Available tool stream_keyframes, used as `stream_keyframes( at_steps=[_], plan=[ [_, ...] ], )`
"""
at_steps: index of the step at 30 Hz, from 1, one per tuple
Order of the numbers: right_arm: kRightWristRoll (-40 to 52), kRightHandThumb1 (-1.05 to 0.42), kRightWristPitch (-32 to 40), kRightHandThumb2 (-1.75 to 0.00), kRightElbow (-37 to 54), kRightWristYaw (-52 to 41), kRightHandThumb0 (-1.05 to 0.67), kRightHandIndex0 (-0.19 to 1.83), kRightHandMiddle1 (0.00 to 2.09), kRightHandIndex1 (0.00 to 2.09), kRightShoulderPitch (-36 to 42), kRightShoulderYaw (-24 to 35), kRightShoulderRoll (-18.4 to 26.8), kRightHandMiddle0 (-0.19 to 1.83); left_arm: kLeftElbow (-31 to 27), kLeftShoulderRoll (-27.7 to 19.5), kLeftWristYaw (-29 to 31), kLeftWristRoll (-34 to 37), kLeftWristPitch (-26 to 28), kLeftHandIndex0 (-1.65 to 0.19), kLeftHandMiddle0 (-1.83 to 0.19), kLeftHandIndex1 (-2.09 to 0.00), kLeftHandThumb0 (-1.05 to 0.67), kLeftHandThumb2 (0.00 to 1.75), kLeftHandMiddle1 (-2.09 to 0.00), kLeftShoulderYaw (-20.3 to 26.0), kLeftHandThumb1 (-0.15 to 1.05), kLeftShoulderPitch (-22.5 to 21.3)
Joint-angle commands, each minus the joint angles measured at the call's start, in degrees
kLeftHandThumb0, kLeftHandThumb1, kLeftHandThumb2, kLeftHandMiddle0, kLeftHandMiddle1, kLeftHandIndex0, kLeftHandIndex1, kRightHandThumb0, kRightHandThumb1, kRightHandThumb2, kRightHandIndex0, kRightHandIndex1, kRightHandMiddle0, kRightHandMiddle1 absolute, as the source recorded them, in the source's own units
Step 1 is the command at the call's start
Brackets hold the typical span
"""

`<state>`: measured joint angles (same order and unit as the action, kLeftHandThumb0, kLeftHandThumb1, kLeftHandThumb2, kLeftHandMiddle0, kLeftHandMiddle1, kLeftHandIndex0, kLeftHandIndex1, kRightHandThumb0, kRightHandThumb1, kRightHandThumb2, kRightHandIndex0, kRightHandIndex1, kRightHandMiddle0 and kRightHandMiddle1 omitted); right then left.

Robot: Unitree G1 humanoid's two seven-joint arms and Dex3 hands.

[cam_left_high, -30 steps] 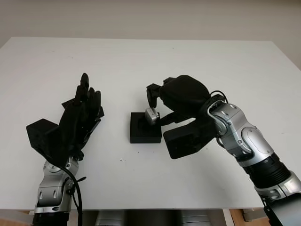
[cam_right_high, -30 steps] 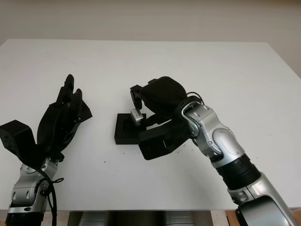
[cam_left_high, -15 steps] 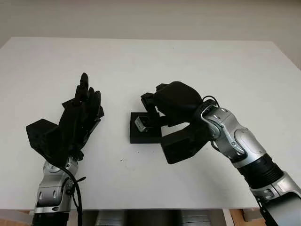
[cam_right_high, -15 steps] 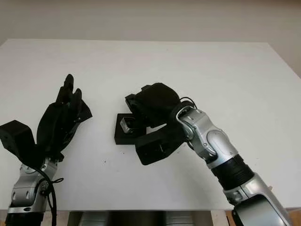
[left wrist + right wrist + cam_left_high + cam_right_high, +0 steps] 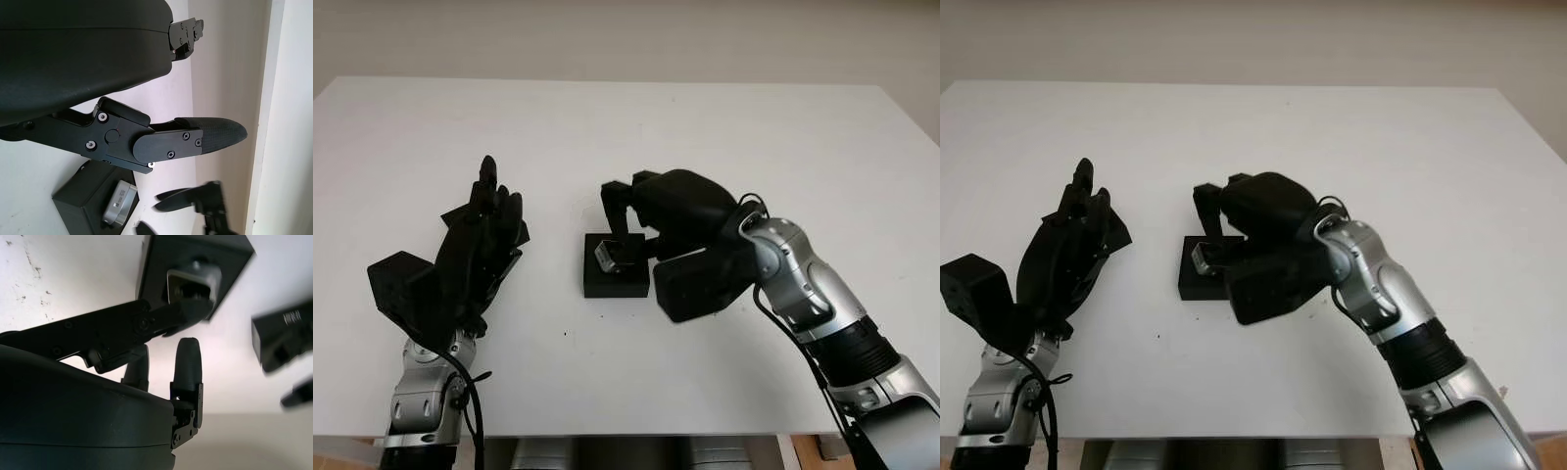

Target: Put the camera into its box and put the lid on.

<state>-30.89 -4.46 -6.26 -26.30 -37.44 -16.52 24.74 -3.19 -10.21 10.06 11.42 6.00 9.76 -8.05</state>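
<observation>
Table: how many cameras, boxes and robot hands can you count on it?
Silver camera: 1
Black box: 1
Robot hands: 2 (left robot hand open, on the table's left side; right robot hand over the box)
Total: 4

No text, label or number can be read anywhere.

Camera point(image 5: 610, 257) in box point(image 5: 616, 279) mid-table point(image 5: 705, 127), right hand point(image 5: 680, 220) over it, left hand point(image 5: 480, 240) leftward.
</observation>
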Motion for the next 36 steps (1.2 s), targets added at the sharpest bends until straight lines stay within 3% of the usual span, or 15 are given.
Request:
stream_keyframes(
  at_steps=[1,4,10,17,29,36],
  plan=[
    [3.7,-0.90,0.3,-0.05,-0.1,-0.7,-0.62,0.04,1.33,1.10,-0.8,3.0,0.6,0.07,-1.1,0.0,-0.4,-0.4,-0.3,0.19,0.19,0.00,-0.77,0.52,0.00,0.0,1.05,0.4],
    [9.6,-0.89,-0.3,-0.05,-0.2,-1.8,-0.64,0.07,1.13,0.89,0.0,6.7,1.8,0.07,-1.4,-0.1,-0.5,-0.3,-0.2,0.19,0.19,0.00,-0.77,0.52,0.00,0.1,1.05,0.7],
    [13.6,-0.88,-2.3,-0.05,0.3,-1.8,-0.63,0.03,0.91,0.88,3.1,9.5,4.6,0.07,-1.9,-0.2,-0.3,-0.1,-0.2,0.19,0.19,0.00,-0.77,0.52,0.00,0.1,1.05,1.2],
    [16.4,-0.86,-5.9,-0.05,-1.6,-1.0,-0.65,0.13,0.62,0.59,7.3,11.0,5.4,0.17,-2.4,-0.7,-0.4,-0.3,0.8,0.19,0.19,0.00,-0.77,0.52,0.00,0.1,1.05,1.1],
    [14.4,-0.86,-12.7,-0.05,-8.1,5.6,-0.70,0.16,0.65,0.58,11.2,8.0,1.6,0.22,-2.0,-0.9,0.0,0.2,1.3,0.19,0.19,0.00,-0.78,0.50,0.00,0.2,1.05,0.7],
    [12.9,-0.87,-16.6,-0.06,-14.2,10.9,-0.69,0.14,0.85,0.71,9.9,6.5,-2.0,0.18,-2.2,-0.9,0.0,0.2,1.4,0.19,0.19,0.00,-0.78,0.50,0.00,0.2,1.05,0.7]
  ],
)
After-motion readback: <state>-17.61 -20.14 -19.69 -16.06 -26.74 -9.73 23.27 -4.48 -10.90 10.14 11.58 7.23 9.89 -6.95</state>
